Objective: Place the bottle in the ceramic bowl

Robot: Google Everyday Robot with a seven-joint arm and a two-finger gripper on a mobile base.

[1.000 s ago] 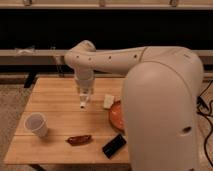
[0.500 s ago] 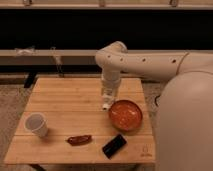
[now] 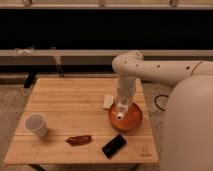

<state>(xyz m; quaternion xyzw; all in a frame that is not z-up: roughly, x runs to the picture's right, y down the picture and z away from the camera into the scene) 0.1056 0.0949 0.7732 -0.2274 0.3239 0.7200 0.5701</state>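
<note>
The orange-red ceramic bowl [image 3: 131,121] sits on the right part of the wooden table [image 3: 70,107]. My gripper [image 3: 121,111] points down right over the bowl, at its left half. It is letting go of the slim white bottle [image 3: 122,106], which hangs upright with its lower end just inside the bowl. The arm comes in from the right and hides the bowl's far rim.
A small white block [image 3: 108,101] lies just left of the bowl. A white paper cup [image 3: 36,124] stands at the left. A brown packet [image 3: 79,140] and a black flat object [image 3: 114,145] lie near the front edge. A dark shelf runs behind the table.
The gripper has carried the bottle from the table's middle to the right and now is letting go of it over the bowl. The view has not shifted, and the bowl is partly hidden.
</note>
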